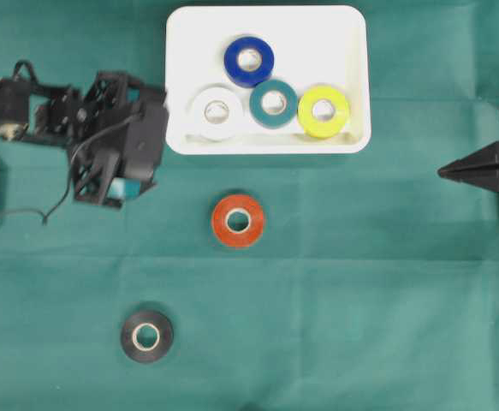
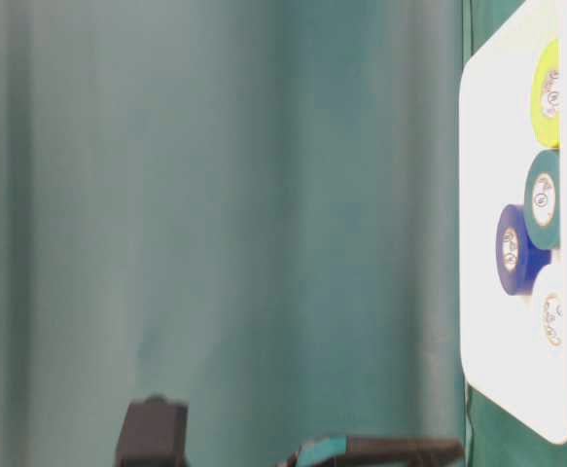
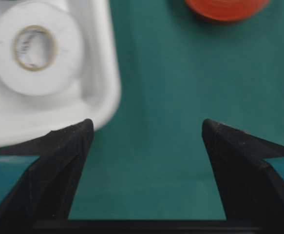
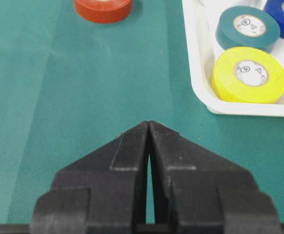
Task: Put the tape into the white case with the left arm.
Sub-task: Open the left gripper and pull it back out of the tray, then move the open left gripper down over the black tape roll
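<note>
Left end effector spread wide and empty beside the white case.

Your overhead view alone shows the black tape roll near you on the table; the orange roll lies between it and the case, which holds white, blue, teal and yellow rolls. The right end effector is pressed together, touching nothing.

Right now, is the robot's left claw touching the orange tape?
Apart. In the overhead view, green cloth lies between the open, empty left gripper and the orange tape.
</note>
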`<state>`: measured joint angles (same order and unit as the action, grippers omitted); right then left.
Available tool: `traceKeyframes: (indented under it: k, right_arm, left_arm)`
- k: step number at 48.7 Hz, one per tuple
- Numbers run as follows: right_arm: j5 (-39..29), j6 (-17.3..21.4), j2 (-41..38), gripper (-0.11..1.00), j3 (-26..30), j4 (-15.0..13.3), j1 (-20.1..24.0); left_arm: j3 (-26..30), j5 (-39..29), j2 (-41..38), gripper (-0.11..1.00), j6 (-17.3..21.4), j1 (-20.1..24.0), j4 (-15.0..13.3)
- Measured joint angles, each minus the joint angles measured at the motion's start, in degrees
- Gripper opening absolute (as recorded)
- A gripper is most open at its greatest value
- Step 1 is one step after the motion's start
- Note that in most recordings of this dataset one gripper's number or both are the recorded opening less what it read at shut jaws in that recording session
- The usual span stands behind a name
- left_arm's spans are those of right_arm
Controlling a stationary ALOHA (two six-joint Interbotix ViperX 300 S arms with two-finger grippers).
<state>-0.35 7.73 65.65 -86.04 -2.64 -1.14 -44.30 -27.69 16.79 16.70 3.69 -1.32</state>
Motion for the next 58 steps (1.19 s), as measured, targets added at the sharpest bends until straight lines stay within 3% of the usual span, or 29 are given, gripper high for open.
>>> traceKeyframes:
  k: [20, 34, 48, 58]
  right_arm:
    - [0.0, 0.0, 0.0, -0.09, 0.0, 0.0, 0.0]
    - [0.0, 0.0, 0.0, -0.09, 0.0, 0.0, 0.0]
    - [0.0, 0.0, 0.0, -0.09, 0.0, 0.0, 0.0]
    - [0.0, 0.0, 0.0, -0.09, 0.0, 0.0, 0.0]
  left_arm:
    - [-7.38, 0.26, 9.58, 0.89, -0.53, -10.2, -0.18]
    - [-11.07, 0.26, 14.24, 0.89, -0.7, -13.54, -0.18]
    - [-11.87, 2.02, 13.89, 0.88, -0.79, -14.41, -0.18]
    - [-11.51, 6.42, 9.49, 0.88, -0.7, -18.72, -0.18]
